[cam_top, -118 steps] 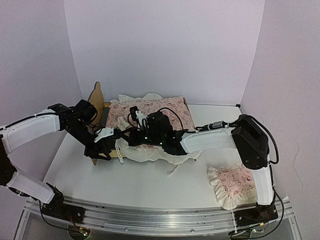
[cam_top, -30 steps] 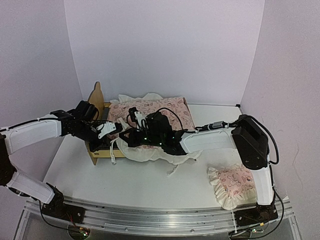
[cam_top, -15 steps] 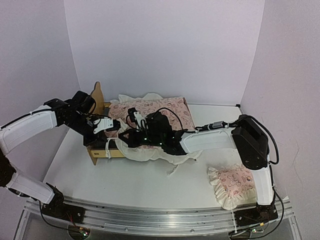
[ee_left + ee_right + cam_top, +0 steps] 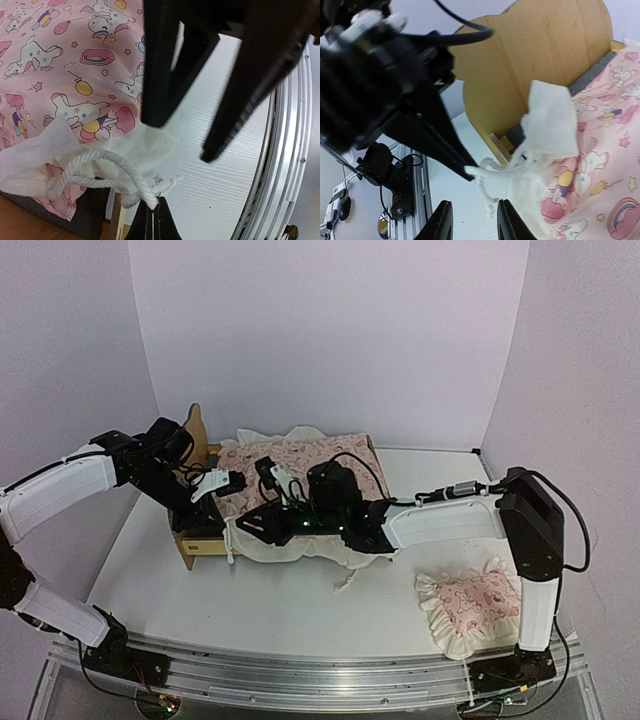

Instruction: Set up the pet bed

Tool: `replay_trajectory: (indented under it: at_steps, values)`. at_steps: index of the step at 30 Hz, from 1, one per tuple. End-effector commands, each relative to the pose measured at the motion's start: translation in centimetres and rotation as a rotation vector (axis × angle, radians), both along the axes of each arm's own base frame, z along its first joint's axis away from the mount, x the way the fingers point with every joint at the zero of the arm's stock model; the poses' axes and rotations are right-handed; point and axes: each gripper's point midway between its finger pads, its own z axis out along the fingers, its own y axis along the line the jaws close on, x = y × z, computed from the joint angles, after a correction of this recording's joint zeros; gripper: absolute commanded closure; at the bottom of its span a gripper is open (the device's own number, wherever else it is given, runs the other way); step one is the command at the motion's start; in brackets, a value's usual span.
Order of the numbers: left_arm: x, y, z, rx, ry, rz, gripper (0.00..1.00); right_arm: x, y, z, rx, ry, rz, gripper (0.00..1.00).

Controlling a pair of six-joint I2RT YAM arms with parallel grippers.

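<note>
White table (image 4: 280, 605) bears the plywood, round-eared pet bed (image 4: 195, 432) at far left. Left gripper (image 4: 154, 210) pinches a twisted white cord (image 4: 100, 162) of the pink printed cushion (image 4: 300, 455). Right gripper (image 4: 474, 209) stands partly apart, empty. Ruffled pillow (image 4: 465, 602) lies near right.

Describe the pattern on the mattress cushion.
The cushion is pink with cartoon animals, balloons and stars; best in left wrist view.

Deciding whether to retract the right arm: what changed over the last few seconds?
The right pincer opened. Nothing sits between its jaws, and its arm's elbow swung rightward. The left pincer, shut on the white twisted cord of the pink printed mattress cushion, rose slightly. The light plywood bed frame and small pink ruffled pillow stayed put.
</note>
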Motion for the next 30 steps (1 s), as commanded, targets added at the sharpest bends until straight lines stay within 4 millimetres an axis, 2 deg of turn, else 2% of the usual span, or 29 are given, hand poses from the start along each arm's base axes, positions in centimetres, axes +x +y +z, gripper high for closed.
replay_trajectory:
  at_steps: [1, 8, 14, 19, 24, 30]
  values:
    - [-0.4, -0.5, 0.6, -0.037, 0.032, -0.009, 1.0, -1.1, 2.2, -0.6, 0.04, -0.069, 0.061, 0.74]
    - [-0.4, -0.5, 0.6, -0.036, 0.032, -0.01, 1.0, 0.4, 3.4, -0.8, 0.045, -0.107, 0.02, 0.76]
    - [-0.1, -0.6, 0.7, -0.038, 0.023, -0.007, 1.0, 0.7, 3.8, -2.5, 0.024, -0.087, 0.016, 0.76]
    - [0.6, -0.9, 1.1, -0.052, 0.023, 0.027, 1.0, -0.2, 3.1, -2.7, 0.07, -0.072, 0.037, 0.73]
    - [0.5, -1.1, 1.0, -0.065, 0.038, 0.03, 1.0, -0.1, 2.5, -1.9, 0.149, -0.055, 0.0, 0.72]
    - [0.6, -1.0, 0.9, -0.056, 0.028, 0.026, 1.0, 0.2, 2.5, -2.3, 0.173, -0.022, -0.019, 0.72]
